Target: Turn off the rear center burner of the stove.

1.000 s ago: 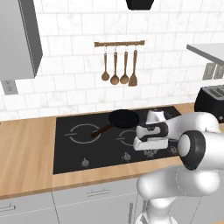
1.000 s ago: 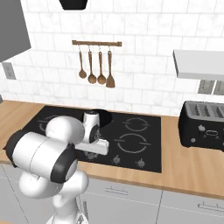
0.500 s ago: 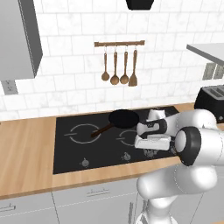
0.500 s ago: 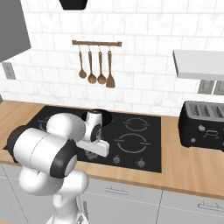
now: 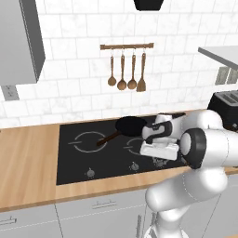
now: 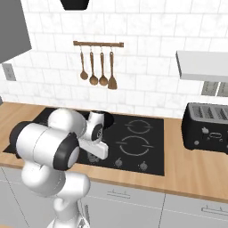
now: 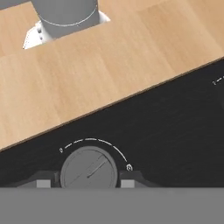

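Note:
The stove point(image 5: 79, 160) is a black glass cooktop set in the wooden counter, also seen from the other side as the stove point(image 6: 149, 153). A small black frying pan point(image 5: 130, 125) covers the rear center burner, so its ring is hidden. My gripper point(image 7: 85, 183) is shut on a round grey knob point(image 7: 89, 171) in the front row, one dark fingertip point(image 7: 43, 183) on each side. From the base, the white hand point(image 5: 159, 149) points down over that row, right of two free knobs point(image 5: 134, 165).
A black toaster point(image 6: 209, 127) stands on the counter to the right of the cooktop. Wooden utensils point(image 5: 126, 74) hang on a wall rail behind it. Bare wooden counter point(image 7: 109, 57) lies beyond the glass edge, with my own grey base point(image 7: 65, 17) past it.
The hand stays down on the knob row. The arm's elbow has swung a little sideways above it, and the jaws have closed very slightly.

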